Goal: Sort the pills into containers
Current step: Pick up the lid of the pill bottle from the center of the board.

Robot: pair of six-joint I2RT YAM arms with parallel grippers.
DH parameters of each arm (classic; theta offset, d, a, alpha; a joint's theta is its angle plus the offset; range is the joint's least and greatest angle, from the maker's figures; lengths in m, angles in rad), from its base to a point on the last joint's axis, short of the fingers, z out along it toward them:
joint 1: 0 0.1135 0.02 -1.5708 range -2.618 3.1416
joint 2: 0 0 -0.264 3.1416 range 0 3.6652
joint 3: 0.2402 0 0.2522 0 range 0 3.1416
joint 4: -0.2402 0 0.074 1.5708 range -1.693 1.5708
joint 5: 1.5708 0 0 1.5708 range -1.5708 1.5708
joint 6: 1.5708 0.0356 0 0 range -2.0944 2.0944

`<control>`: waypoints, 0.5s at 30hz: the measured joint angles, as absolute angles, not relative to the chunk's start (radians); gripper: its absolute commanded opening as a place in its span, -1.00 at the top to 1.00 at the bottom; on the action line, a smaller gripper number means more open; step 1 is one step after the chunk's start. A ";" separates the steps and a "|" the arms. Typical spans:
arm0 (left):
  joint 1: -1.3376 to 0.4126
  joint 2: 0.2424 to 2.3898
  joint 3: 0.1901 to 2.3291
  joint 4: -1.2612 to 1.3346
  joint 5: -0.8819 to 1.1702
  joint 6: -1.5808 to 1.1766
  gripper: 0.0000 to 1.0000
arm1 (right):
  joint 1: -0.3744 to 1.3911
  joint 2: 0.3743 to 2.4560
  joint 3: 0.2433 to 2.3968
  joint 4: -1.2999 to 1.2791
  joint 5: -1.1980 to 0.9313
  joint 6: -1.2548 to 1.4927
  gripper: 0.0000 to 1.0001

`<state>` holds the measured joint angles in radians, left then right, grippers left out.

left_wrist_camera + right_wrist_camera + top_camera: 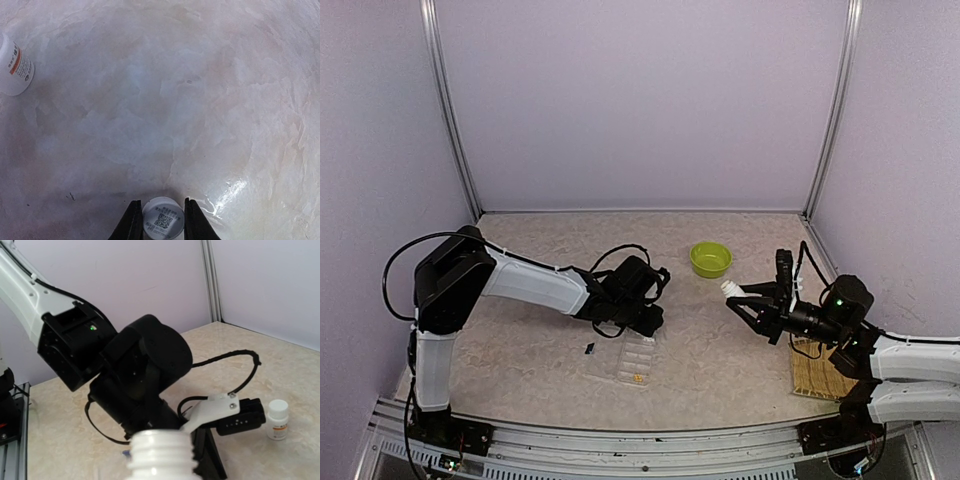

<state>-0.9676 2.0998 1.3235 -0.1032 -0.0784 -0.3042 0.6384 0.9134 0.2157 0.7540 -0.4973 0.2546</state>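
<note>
Beige tabletop (720, 350) | pill box (628, 362) flat | long axis roughly near-far

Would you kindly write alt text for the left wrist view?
A small white bottle cap bearing a QR code sits between the fingers of the left claw, bottom centre. A bottle is upper left on the marbled table.

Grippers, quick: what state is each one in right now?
Left gripper: closed on a small white bottle cap, pressed against both its sides.
Right gripper: closed on an open white bottle, cap off.
</note>
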 measured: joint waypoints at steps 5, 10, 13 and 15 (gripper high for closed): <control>-0.968 2.077 1.298 -0.082 -0.038 -0.305 0.53 | 0.638 0.914 0.215 0.754 -0.498 0.253 0.68; -0.968 2.033 1.277 -0.053 0.006 -0.306 0.53 | 0.638 0.914 0.216 0.754 -0.501 0.251 0.68; -0.968 2.002 1.274 -0.039 0.028 -0.308 0.53 | 0.638 0.914 0.216 0.754 -0.505 0.250 0.68; -0.968 1.983 1.274 -0.027 0.042 -0.309 0.53 | 0.638 0.914 0.215 0.755 -0.506 0.250 0.68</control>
